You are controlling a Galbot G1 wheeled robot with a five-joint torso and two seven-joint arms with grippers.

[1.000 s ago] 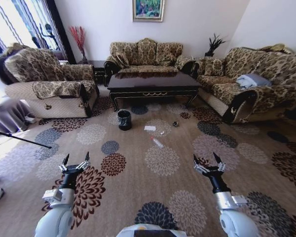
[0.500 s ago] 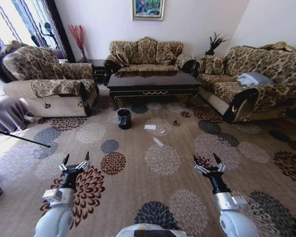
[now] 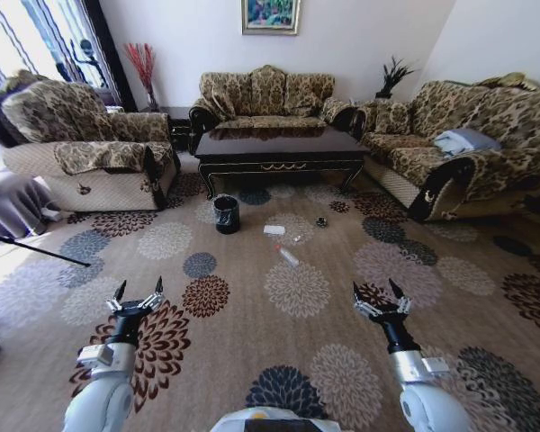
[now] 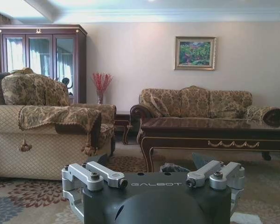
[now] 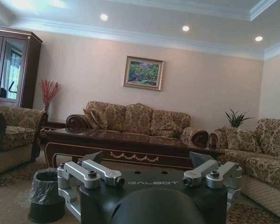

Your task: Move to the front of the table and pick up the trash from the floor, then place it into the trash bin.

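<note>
The table (image 3: 279, 148) stands at the far side of the patterned floor (image 3: 252, 342), in front of the middle sofa. On the carpet before it lies the trash: a white paper square (image 3: 274, 229), a clear bottle (image 3: 288, 256) and a small dark wrapper (image 3: 321, 222). The black trash bin (image 3: 226, 214) stands left of them, by the table's left leg. My left gripper (image 3: 137, 295) and right gripper (image 3: 383, 295) are both open and empty, held low and well short of the litter. The right wrist view shows its gripper (image 5: 147, 161), the bin (image 5: 46, 193) and the table (image 5: 130, 142).
An armchair (image 3: 81, 144) stands at the left, a sofa (image 3: 265, 94) behind the table and another sofa (image 3: 459, 148) at the right. A dark rod (image 3: 36, 252) slants across the floor at the left. Open carpet lies between me and the trash.
The whole head view has shifted slightly, so the camera has moved. Both arms hold the same open pose and the trash lies as before.
</note>
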